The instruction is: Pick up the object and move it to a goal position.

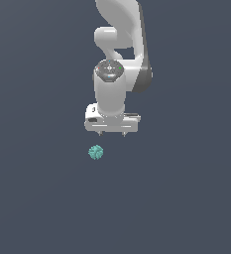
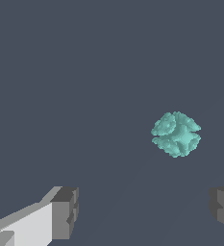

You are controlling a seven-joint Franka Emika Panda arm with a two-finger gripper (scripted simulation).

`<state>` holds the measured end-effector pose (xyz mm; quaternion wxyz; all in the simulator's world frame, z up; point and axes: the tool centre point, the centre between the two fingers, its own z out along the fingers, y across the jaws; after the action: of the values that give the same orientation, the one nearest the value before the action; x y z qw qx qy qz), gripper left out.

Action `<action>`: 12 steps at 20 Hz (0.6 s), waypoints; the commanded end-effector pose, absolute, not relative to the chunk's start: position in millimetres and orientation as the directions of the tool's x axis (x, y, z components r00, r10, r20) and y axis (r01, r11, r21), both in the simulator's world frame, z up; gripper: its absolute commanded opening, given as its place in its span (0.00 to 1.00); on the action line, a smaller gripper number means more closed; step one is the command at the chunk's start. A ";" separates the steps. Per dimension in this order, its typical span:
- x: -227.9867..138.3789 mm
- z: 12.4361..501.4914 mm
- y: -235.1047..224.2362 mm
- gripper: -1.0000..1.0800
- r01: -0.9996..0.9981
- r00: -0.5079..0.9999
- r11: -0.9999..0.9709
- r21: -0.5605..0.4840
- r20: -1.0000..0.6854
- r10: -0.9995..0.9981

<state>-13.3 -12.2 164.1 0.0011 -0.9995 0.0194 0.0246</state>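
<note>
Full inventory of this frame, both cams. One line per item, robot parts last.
berry-like cluster: 1, teal-turquoise, bumpy and roughly round; lies on the dark floor, apart from the gripper, toward the exterior view's left of it; not between the fingers.
floor: 1, plain dark grey-blue, fills the background in both views.
arm: 1, white with dark grey joints, reaches down from the top of the exterior view.
gripper: 1, white, points down, holds nothing.
fingers: 2, grey pads, spread wide apart in the wrist view.

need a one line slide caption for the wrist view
Wrist view: open gripper with fingertips spread wide, the teal bumpy object lying beyond them, not yet grasped.
</note>
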 end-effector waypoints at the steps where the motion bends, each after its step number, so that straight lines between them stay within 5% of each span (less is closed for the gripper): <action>1: -13.3 164.1 -12.3 0.96 -0.039 0.998 -0.999 -0.001 -0.049 -0.039; 12: 4.3 196.1 -17.1 0.96 -0.075 0.997 -0.997 -0.007 0.022 -0.075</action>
<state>3.6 -17.1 194.7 0.0030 -0.9993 0.0372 -0.0095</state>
